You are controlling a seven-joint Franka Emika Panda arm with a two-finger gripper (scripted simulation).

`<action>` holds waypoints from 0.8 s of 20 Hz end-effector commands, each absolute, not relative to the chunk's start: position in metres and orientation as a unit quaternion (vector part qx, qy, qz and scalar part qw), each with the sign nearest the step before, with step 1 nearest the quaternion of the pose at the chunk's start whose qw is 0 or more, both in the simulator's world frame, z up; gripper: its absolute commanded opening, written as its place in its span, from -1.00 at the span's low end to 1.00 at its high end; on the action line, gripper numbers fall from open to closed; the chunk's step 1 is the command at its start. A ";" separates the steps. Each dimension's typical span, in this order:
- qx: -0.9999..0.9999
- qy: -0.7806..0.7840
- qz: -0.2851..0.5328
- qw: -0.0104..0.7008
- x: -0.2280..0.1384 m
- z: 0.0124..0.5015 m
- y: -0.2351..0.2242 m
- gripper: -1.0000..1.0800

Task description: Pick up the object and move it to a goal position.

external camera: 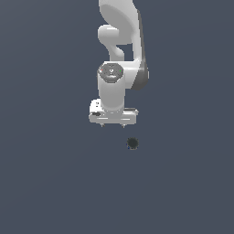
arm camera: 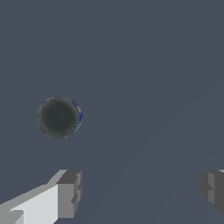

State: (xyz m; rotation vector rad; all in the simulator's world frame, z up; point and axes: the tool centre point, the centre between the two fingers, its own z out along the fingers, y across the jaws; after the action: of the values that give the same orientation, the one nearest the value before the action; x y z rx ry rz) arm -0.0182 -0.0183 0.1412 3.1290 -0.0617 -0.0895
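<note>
The white arm's end effector [external camera: 113, 124] hangs with its fingers [arm camera: 68, 194] spread wide, gripping nothing. The small dark ball [external camera: 132, 143] sits on the table [external camera: 55, 183], near it toward the exterior view's right.

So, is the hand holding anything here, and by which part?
Nothing is held. The white hand is open, and the small dark round ball lies apart from its fingers.
</note>
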 end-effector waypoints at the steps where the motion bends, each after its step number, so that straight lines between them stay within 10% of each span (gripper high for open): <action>1: 0.999 -0.020 -0.029 0.005 -0.018 0.141 -0.018 0.92; 16: 0.999 -0.016 -0.033 0.010 -0.014 0.137 -0.025 0.92</action>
State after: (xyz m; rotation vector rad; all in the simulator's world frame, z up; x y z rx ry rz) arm -0.0142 -0.0267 0.1377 3.1197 -0.0466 -0.1049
